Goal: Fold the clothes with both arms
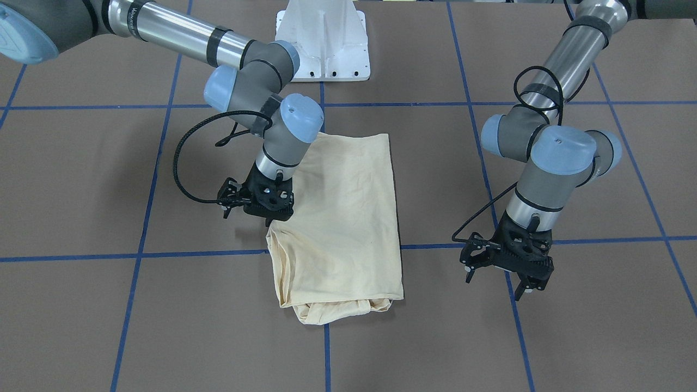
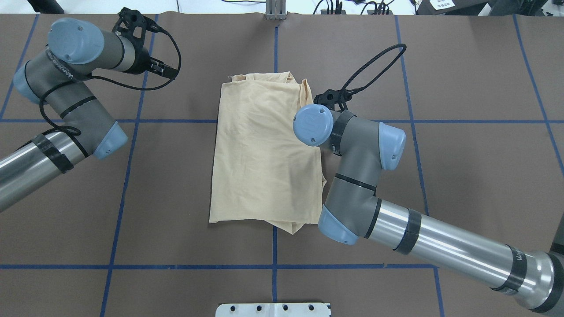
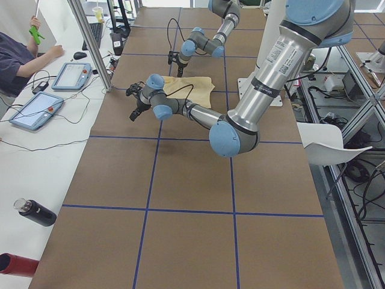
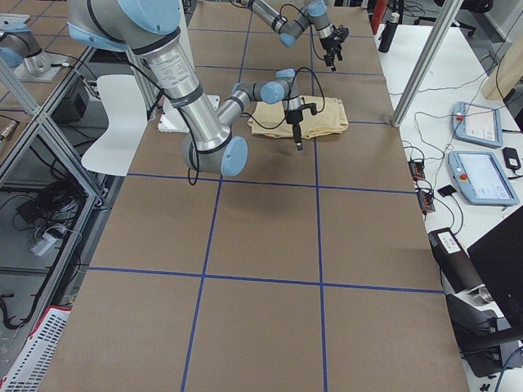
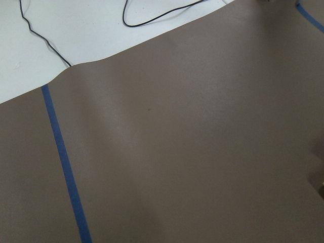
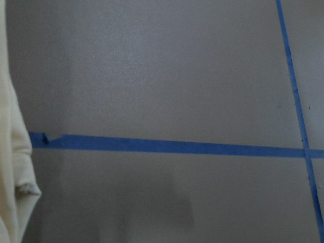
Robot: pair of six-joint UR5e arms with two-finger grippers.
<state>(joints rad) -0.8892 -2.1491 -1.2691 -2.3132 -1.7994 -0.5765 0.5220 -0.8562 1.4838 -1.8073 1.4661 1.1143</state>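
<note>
The pale cream-yellow thin cloth T-shirt (image 1: 343,218) lies folded flat in the middle of the brown table with blue tape lines (image 1: 81,179). Seen from the front, the black two-finger right gripper (image 1: 271,216) hangs at the shirt's 9 o'clock edge. Its claw is spread. The black two-finger left gripper (image 1: 531,288) hangs well apart at 4 o'clock, with its claw spread and holding nothing.

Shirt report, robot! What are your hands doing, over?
Left gripper off to the side above the table, holding nothing. Right gripper at the shirt edge, open and holding nothing. Shirt folded into a rectangle. Nothing blocking.
</note>
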